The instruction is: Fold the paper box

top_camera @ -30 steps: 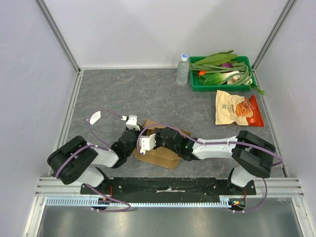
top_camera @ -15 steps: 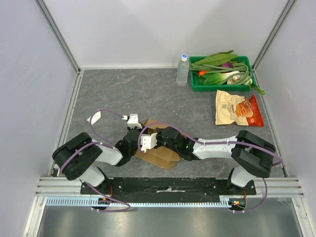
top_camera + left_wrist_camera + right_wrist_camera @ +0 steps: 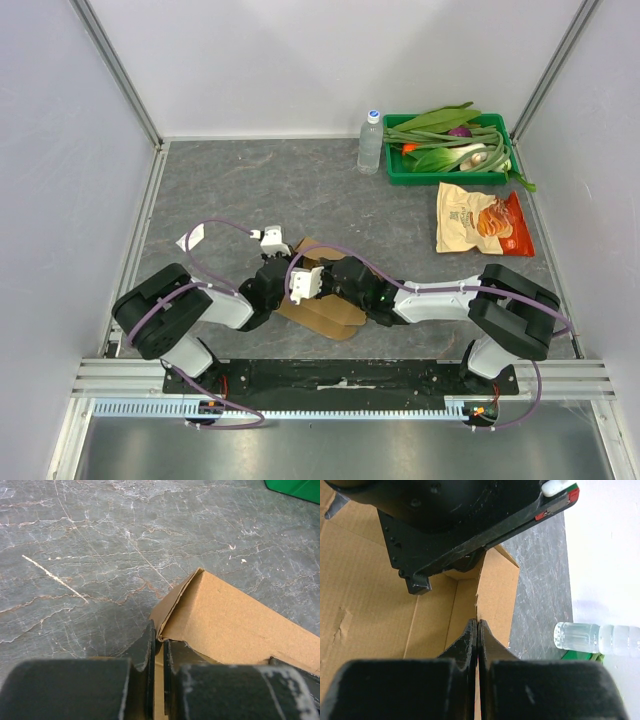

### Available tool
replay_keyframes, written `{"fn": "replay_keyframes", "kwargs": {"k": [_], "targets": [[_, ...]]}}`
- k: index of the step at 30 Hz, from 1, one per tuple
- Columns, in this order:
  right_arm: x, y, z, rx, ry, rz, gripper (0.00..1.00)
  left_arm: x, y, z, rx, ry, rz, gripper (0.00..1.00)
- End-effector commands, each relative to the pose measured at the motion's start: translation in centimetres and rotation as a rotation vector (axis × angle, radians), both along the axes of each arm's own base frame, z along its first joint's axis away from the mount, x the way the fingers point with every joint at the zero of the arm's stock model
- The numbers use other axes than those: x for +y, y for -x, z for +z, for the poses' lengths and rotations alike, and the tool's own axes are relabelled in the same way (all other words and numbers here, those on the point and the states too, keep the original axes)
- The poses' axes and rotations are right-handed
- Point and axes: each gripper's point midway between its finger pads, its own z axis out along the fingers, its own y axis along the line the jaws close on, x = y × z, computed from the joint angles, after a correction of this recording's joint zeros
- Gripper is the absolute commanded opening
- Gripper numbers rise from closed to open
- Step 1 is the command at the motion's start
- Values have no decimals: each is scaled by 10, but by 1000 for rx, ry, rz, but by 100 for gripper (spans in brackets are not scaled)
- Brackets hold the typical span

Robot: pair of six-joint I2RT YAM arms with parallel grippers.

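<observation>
Largely hidden, the paper box (image 3: pixel 325 318) is pinched by left claw (image 3: pixel 159 637) and right claw (image 3: pixel 477 625).

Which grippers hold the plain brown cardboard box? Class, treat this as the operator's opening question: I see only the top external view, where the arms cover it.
Observer: The left wrist view shows the left gripper pinching a raised edge of the plain brown cardboard box.
Operator: And the right?
Observer: The right wrist view shows the right gripper shut on a thin panel edge of it.
Operator: Is it lying flat?
Observer: No; by the left gripper a panel tilts off the grey marbled table.
</observation>
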Motion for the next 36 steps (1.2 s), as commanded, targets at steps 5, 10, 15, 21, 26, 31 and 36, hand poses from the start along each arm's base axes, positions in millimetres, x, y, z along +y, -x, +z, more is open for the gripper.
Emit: {"fn": "replay_keyframes", "kwargs": {"k": [5, 10, 15, 21, 26, 31, 36], "targets": [[30, 40, -6, 112, -60, 89, 0, 38, 2, -10, -35, -155, 166, 34], [26, 40, -10, 131, -47, 93, 0, 33, 2, -4, -65, -163, 124, 33], [31, 40, -6, 138, -56, 100, 0, 28, -6, -1, -78, -170, 134, 24], [36, 45, -8, 178, -86, 107, 0, 38, -12, -20, 23, -162, 289, 2], [24, 45, -28, 164, 1, 96, 0, 23, -3, -18, -10, -137, 142, 15], [18, 29, -20, 134, -8, 54, 0, 22, 24, -10, -17, -74, 3, 41], [19, 25, -21, 129, 3, 49, 0, 24, 53, -6, 46, 3, -77, 49]]}}
